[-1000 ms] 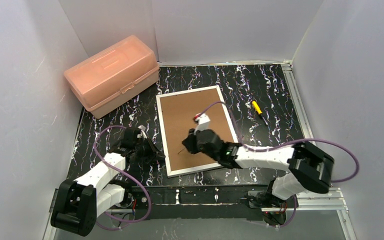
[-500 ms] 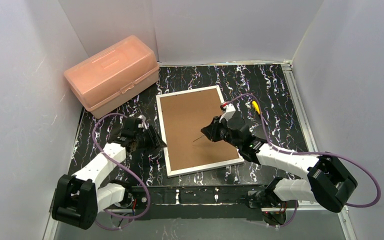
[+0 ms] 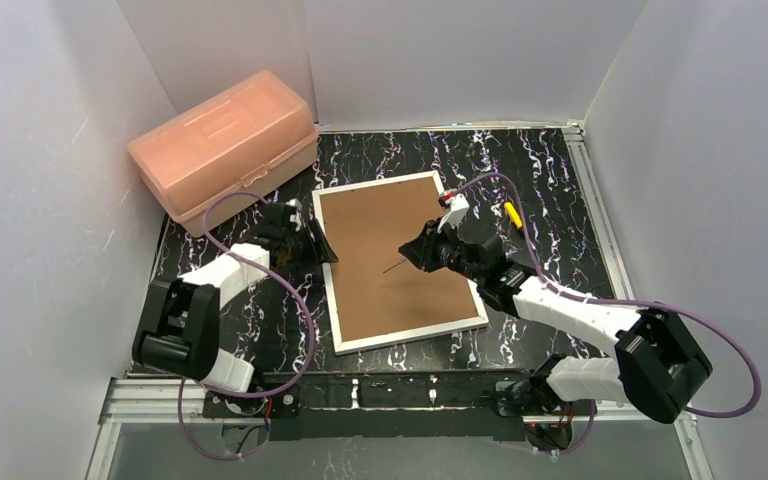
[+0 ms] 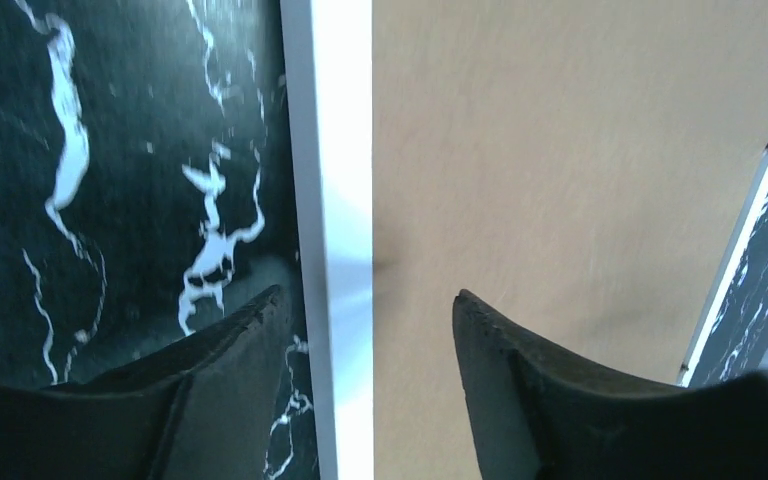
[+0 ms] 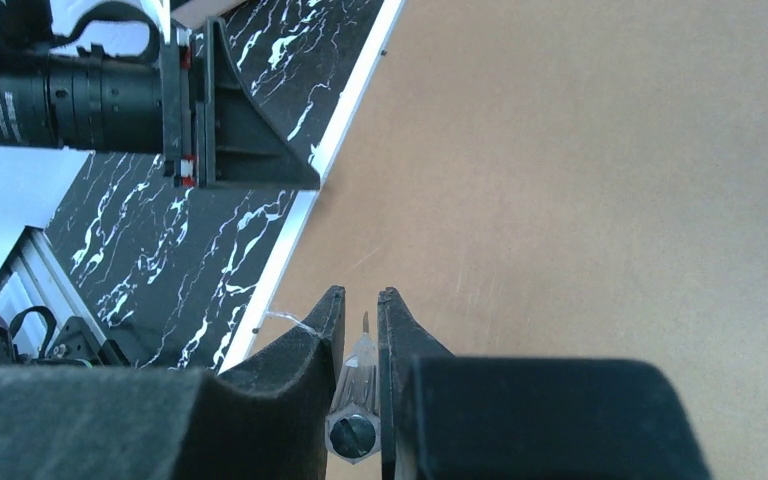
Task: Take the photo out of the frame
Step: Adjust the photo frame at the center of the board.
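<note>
The frame (image 3: 325, 272) lies face down on the black marbled table, its brown back (image 3: 400, 290) up inside a thin white border. The photo is hidden under that back. My left gripper (image 3: 312, 248) is open at the frame's left edge; in the left wrist view its fingers (image 4: 368, 293) straddle the white border (image 4: 330, 150), one over the table and one over the brown back (image 4: 560, 150). My right gripper (image 3: 412, 255) hovers over the middle of the back, shut on a clear-handled screwdriver (image 5: 357, 400) whose thin tip (image 3: 390, 268) points toward the board (image 5: 580, 180).
A pink plastic box (image 3: 225, 145) stands at the back left, close to the frame's top left corner. A yellow-handled screwdriver (image 3: 516, 222) lies on the table right of the frame. White walls close in the table on three sides.
My left gripper has opened and moved away from the bases along the frame's left edge. My right gripper has carried the screwdriver from the lower part of the board up toward its middle right.
</note>
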Robot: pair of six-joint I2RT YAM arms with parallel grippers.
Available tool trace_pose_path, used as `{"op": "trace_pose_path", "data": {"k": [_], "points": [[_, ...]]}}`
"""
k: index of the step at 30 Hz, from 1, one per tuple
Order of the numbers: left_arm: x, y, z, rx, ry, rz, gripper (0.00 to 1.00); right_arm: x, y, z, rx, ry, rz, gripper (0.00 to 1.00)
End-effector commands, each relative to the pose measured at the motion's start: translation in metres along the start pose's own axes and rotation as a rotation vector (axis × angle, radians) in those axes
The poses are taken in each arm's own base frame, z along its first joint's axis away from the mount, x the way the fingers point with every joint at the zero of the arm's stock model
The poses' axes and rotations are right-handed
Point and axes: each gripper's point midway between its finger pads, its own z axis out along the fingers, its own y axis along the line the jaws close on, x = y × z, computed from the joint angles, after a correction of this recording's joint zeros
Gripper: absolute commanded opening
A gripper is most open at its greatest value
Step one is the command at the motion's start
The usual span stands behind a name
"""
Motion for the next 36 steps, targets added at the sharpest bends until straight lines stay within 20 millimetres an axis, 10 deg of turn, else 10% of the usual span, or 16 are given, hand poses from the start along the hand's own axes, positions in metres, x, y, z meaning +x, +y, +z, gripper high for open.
{"op": "trace_pose_path", "data": {"k": [1, 11, 20, 36], "points": [[-0.032, -0.003, 0.006, -0.02, -0.067, 0.05, 0.55, -0.026, 0.01, 0.007, -0.051, -0.052, -0.006, 0.01], [-0.038, 0.002, 0.036, -0.04, -0.019, 0.035, 0.44, -0.036, -0.001, 0.02, -0.06, -0.053, 0.038, 0.01], [-0.031, -0.007, 0.048, 0.026, 0.054, 0.11, 0.0, -0.051, 0.0, 0.047, -0.105, -0.074, 0.076, 0.01], [0.028, -0.027, 0.061, 0.127, 0.192, 0.013, 0.0, -0.062, -0.037, 0.101, -0.067, -0.145, 0.137, 0.01]]}}
